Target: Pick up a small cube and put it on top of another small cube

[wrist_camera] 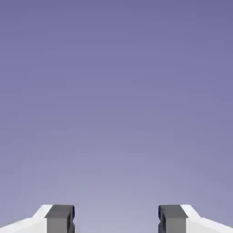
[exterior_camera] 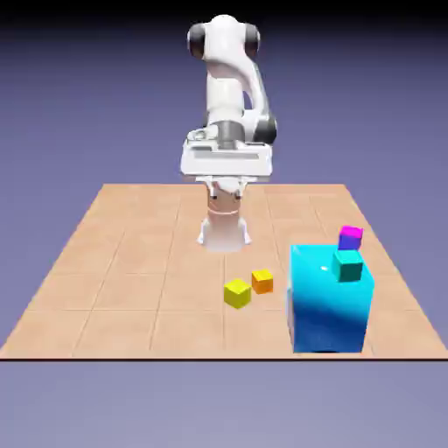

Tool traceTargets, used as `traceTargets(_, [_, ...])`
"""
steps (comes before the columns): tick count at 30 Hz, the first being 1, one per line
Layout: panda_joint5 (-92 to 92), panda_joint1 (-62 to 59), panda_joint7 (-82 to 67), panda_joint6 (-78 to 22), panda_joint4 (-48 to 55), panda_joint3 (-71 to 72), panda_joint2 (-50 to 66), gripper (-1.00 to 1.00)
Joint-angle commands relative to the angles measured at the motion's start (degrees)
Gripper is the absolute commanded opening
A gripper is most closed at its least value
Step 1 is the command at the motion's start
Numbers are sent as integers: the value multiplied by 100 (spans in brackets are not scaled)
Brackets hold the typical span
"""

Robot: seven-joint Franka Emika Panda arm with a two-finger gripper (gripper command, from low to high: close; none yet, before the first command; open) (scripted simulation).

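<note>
White arm (exterior_camera: 225,83) with dark round joint caps and a grey collar above the jaws. Grey blocky fingertips (wrist_camera: 60,217) end the white fingers.

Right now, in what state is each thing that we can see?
Hand: open, empty, raised
Orange cube: not held, not stacked
Yellow cube: not held
Teal cube: not held
Magenta cube: not held, uncovered
Cyan block: upright

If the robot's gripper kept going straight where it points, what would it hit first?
Nothing shows between the grey-tipped gripper and the plain blue-violet backdrop, so its path looks free, though depth is unclear.
</note>
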Motion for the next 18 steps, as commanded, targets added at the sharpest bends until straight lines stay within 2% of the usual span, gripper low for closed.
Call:
traceTargets(1, [21, 113, 34, -185, -30, 45, 208, 0])
traceTargets(13, [265, 1445, 435, -2371, -382, 581, 2663, 0])
traceTargets(18, [139, 1531, 520, -1563, -362, 464, 3493, 0])
